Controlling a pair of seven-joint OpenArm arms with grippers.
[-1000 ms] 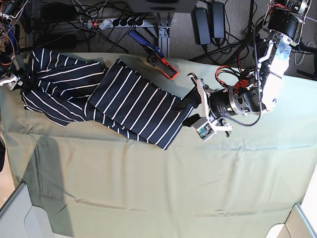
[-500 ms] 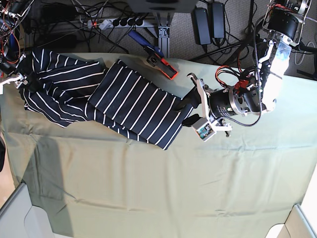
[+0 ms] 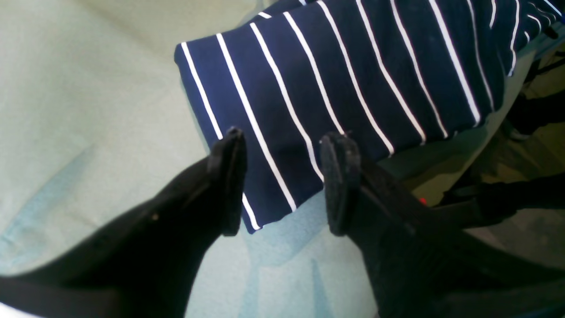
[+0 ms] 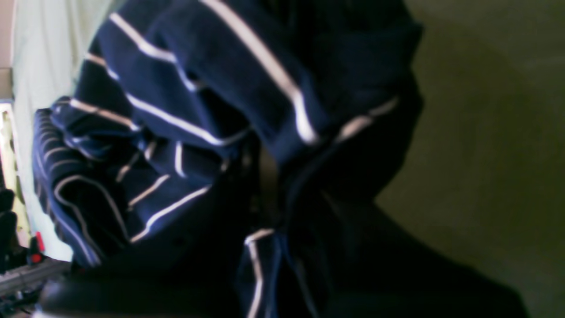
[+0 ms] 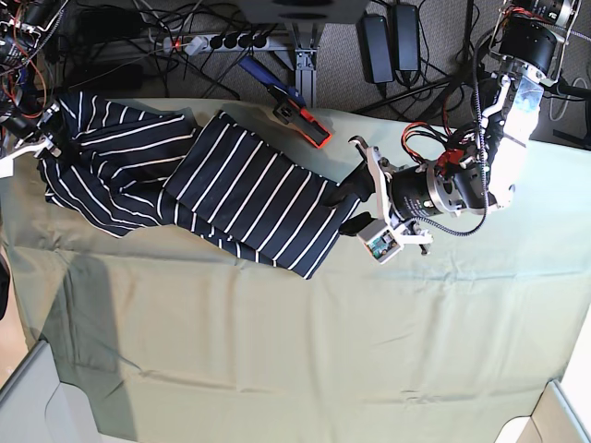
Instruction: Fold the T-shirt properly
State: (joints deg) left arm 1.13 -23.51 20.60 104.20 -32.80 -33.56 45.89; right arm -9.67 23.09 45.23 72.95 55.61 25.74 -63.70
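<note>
The navy white-striped T-shirt [image 5: 240,189] lies partly folded across the far left of the olive-green table cloth [image 5: 295,341]. My left gripper [image 5: 347,209] is open at the shirt's right end. In the left wrist view the gripper [image 3: 282,185] has one black finger on each side of the shirt's folded corner [image 3: 282,132]. My right gripper [image 5: 42,138] is at the shirt's far left end, shut on bunched fabric. In the blurred right wrist view the striped cloth [image 4: 176,110] is gathered around the dark fingers [image 4: 265,176].
An orange and black tool [image 5: 302,117] with a blue handle lies at the table's far edge, just behind the shirt. Cables and a power strip [image 5: 212,41] lie behind the table. Pale bins stand at the near left corner [image 5: 28,397] and the near right corner [image 5: 554,415].
My right gripper has moved slightly right and down, and has closed on the shirt's left end. The left arm has not moved.
</note>
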